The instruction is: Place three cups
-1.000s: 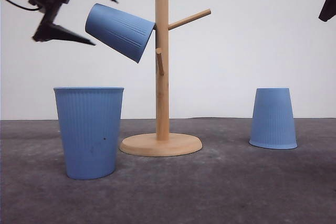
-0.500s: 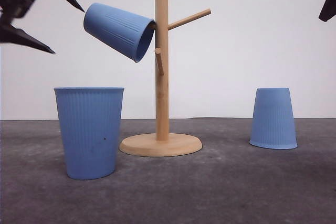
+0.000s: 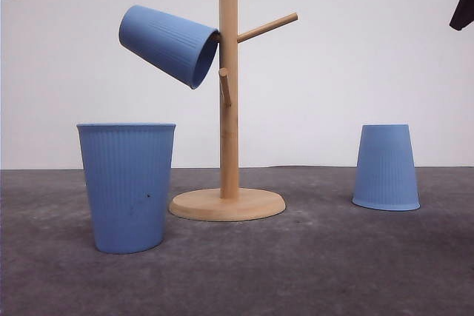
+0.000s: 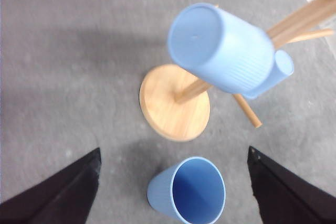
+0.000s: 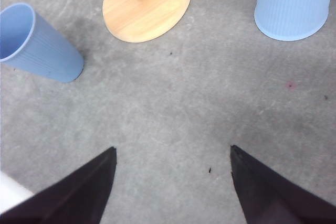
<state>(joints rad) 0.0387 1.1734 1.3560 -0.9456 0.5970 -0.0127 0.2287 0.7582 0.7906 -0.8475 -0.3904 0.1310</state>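
On the grey tabletop (image 3: 311, 271) stands a wooden stand (image 3: 229, 109) with a round base and angled pegs. One light-blue cup (image 3: 169, 44) hangs on a peg on the stand's left side, its mouth against the post and its flat bottom tilted up and away to the left. In the left wrist view this hung cup (image 4: 220, 48) shows its closed base toward the camera, above the stand's round base (image 4: 173, 103).

A second cup (image 3: 127, 186) stands upright on the tabletop, mouth up, near the front and to the left of the stand's base, apart from it. The left wrist view looks down into its open mouth (image 4: 191, 192), and the right wrist view shows it (image 5: 37, 43) beside the wooden base (image 5: 147, 6).

The third cup (image 3: 385, 166) sits upside down on the tabletop, well apart to the right of the stand. The right wrist view shows its ribbed wall and rim (image 5: 291, 3) resting on the surface.

The left gripper (image 4: 173, 182) hangs above the scene with its two dark fingers (image 4: 63, 192) spread wide and nothing between them. The right gripper (image 5: 173, 184) is likewise spread wide over bare tabletop, holding nothing, its fingers (image 5: 273, 192) apart from every cup.
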